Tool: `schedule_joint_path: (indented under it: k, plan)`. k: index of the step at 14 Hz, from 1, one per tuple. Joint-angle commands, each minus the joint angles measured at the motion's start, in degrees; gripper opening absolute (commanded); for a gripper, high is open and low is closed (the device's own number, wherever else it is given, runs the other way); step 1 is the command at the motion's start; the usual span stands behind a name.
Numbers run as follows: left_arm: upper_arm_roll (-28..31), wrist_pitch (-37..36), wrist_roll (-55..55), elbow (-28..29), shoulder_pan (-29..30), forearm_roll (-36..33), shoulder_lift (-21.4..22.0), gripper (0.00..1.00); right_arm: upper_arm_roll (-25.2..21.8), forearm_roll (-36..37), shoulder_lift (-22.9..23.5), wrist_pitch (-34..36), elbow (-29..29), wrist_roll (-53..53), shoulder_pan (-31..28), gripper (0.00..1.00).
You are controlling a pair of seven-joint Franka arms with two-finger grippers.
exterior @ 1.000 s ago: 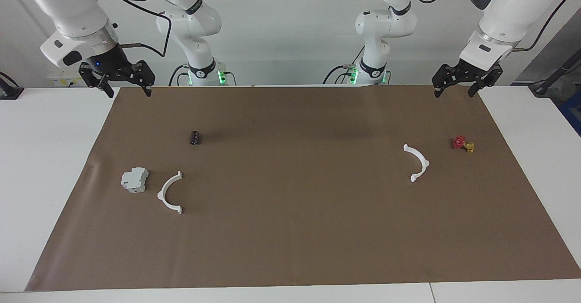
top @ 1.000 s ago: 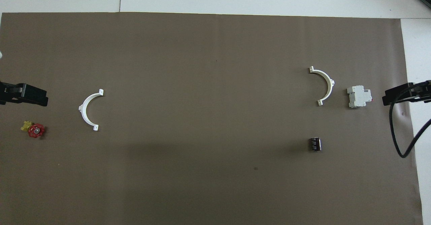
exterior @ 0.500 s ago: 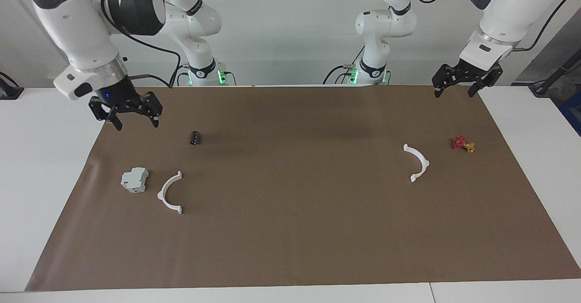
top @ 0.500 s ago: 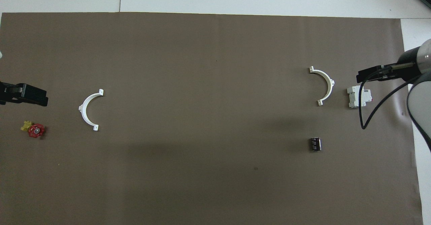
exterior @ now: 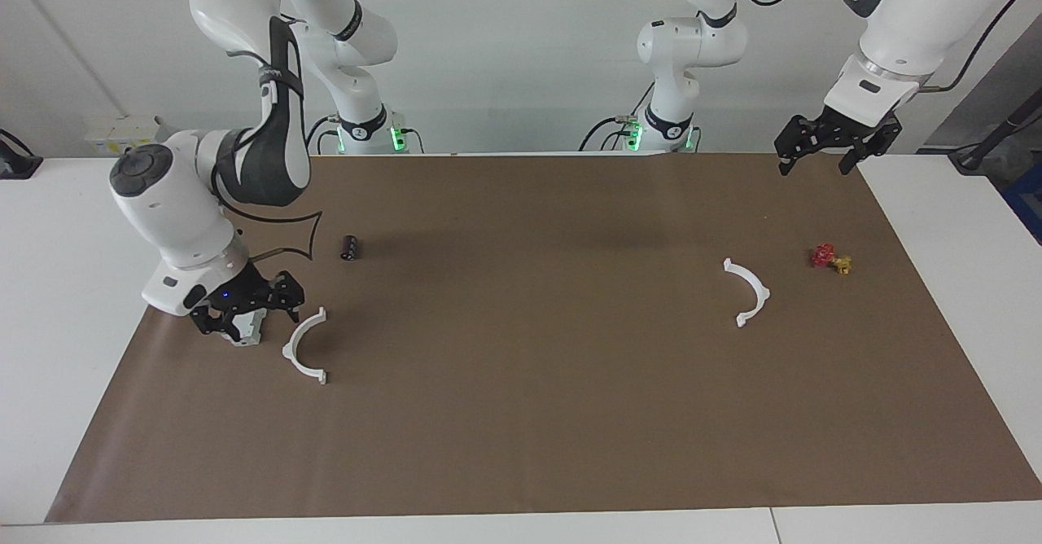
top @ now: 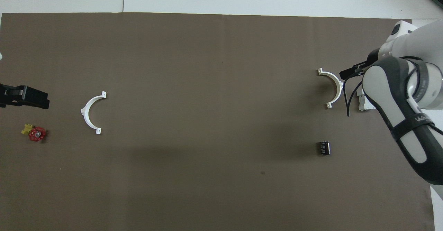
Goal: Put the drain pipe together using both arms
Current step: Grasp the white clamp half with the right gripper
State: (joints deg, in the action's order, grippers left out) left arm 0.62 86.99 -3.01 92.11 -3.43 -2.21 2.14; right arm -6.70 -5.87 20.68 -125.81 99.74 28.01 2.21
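The drain pipe lies as two separate white half-circle arcs on the brown mat. One arc (exterior: 287,350) (top: 338,82) lies toward the right arm's end, beside a light-grey block (exterior: 248,332). The other arc (exterior: 761,290) (top: 84,111) lies toward the left arm's end. My right gripper (exterior: 251,320) is open and low over the grey block, right beside the first arc and holding nothing. In the overhead view its arm hides most of it; one black finger (top: 350,73) shows. My left gripper (exterior: 818,161) (top: 31,98) is open and empty, waiting over the mat's edge.
A small red-and-yellow valve piece (exterior: 830,259) (top: 34,133) lies near the left arm's arc. A short black cylinder (exterior: 350,247) (top: 324,147) lies nearer to the robots than the grey block (top: 361,103). The brown mat (exterior: 529,405) covers the white table.
My right arm has swung out from the mat's corner and come down over the grey block beside the arc. The left arm and all the objects have not moved.
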Motion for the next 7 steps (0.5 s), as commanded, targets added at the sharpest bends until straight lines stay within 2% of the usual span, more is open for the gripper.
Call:
schedule_joint_path:
  k: [1,5,7]
  plan:
    - [0.1,0.3,0.3,1.7,0.3,0.8,1.5,1.0,0.3,-1.3,-1.0,-5.4,6.4,6.2,-0.6,1.0]
    - [0.1,0.2,0.3,1.7,0.3,0.8,1.5,1.0,0.4,-2.0,3.1,-8.6,6.4,10.4,-2.0,0.99]
    - [0.1,0.2,0.3,1.7,0.3,0.8,1.5,1.0,0.4,-2.8,3.8,-8.7,6.4,10.9,-2.2,0.92]
